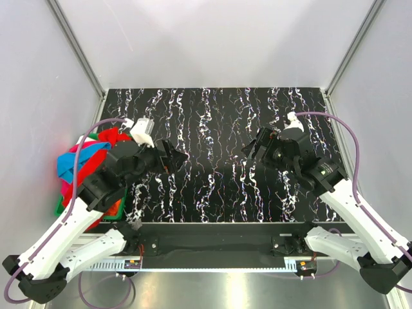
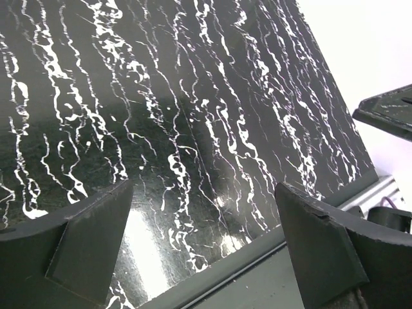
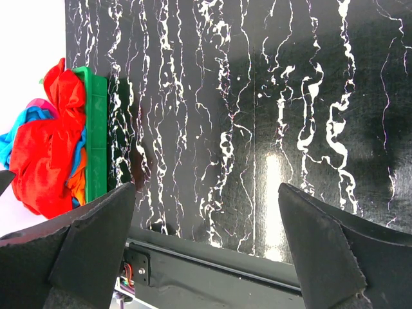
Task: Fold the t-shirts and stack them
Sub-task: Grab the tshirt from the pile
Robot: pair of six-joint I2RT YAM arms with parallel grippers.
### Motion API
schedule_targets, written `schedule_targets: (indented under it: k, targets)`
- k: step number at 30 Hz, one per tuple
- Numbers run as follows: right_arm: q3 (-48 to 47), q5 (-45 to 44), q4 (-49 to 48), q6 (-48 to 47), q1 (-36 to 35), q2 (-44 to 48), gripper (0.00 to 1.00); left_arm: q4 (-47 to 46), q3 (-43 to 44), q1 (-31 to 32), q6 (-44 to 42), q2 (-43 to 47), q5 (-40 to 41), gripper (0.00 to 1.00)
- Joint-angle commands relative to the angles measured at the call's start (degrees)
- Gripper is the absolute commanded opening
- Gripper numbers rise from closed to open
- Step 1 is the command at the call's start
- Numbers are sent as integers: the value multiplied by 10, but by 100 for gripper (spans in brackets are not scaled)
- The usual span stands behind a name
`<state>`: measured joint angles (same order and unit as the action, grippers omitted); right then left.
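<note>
A heap of t-shirts (image 1: 90, 154), red on top with blue, pink and orange under it, lies in a green bin (image 1: 106, 215) at the table's left edge. In the right wrist view the red shirt (image 3: 45, 148) bulges over the bin's green wall (image 3: 96, 129). My left gripper (image 1: 175, 156) is open and empty, held over the dark marbled table right of the heap. My right gripper (image 1: 252, 147) is open and empty over the table's right half. In both wrist views the jaws stand wide apart with only table between them.
The black, white-veined tabletop (image 1: 212, 129) fills the workspace. Grey walls with aluminium posts (image 1: 77, 48) close in the sides and back. A metal rail (image 1: 219, 241) runs along the table's near edge by the arm bases.
</note>
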<state>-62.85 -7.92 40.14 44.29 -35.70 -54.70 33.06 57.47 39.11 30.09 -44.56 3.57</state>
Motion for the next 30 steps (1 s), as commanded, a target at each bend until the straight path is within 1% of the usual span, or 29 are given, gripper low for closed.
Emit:
schedule_targets:
  k: [1, 4, 5, 7, 8, 9, 11, 12, 14, 15, 17, 18, 20, 21, 23, 24, 25, 27, 28, 30]
  targets:
    - [-6, -8, -17, 11, -4, -7, 100, -15, 0, 2, 2, 9, 37, 99]
    - [3, -10, -18, 14, -4, -6, 100, 6, 0, 2, 42, 2, 106, 99]
    - [8, -10, -20, 14, -4, -4, 100, 30, 1, 2, 58, 0, 159, 99]
    - [15, -12, -24, 14, -4, 0, 100, 57, 9, -3, 99, -5, 214, 99]
    - [23, -13, -27, 14, -3, 3, 100, 93, 14, -8, 115, -7, 263, 97]
    - [28, -14, -30, 14, -4, 8, 100, 108, 20, -25, 136, -7, 280, 96]
    - [45, -10, -42, 14, -5, 13, 100, 145, 38, -57, 148, -6, 309, 95]
    - [50, -8, -48, 12, -3, 20, 100, 159, 47, -102, 159, -9, 331, 93]
    - [68, 3, -62, 7, -4, 26, 100, 185, 72, -166, 152, -18, 329, 92]
    - [72, 5, -68, 3, -4, 28, 100, 192, 80, -233, 150, -24, 329, 91]
    - [84, 14, -81, -1, -4, 28, 100, 205, 94, -292, 154, -37, 334, 90]
    - [86, 19, -83, -8, -4, 24, 100, 207, 97, -341, 161, -42, 340, 89]
    - [86, 31, -87, -12, -4, 18, 100, 219, 92, -381, 169, -57, 342, 89]
    - [86, 35, -86, -16, -4, 13, 100, 225, 81, -417, 185, -69, 341, 89]
    - [84, 47, -87, -16, -4, 8, 100, 255, 68, -453, 207, -85, 316, 89]
    - [84, 53, -86, -16, -4, 4, 100, 265, 62, -478, 233, -93, 311, 89]
    - [83, 63, -86, -17, -4, 3, 100, 280, 44, -482, 246, -109, 306, 87]
    - [82, 73, -88, -21, -3, 1, 100, 280, 8, -483, 266, -128, 290, 84]
    - [82, 75, -87, -23, -3, 1, 100, 279, -2, -483, 274, -133, 285, 83]
    - [83, 72, -87, -31, -4, 5, 100, 264, -30, -483, 279, -139, 265, 79]
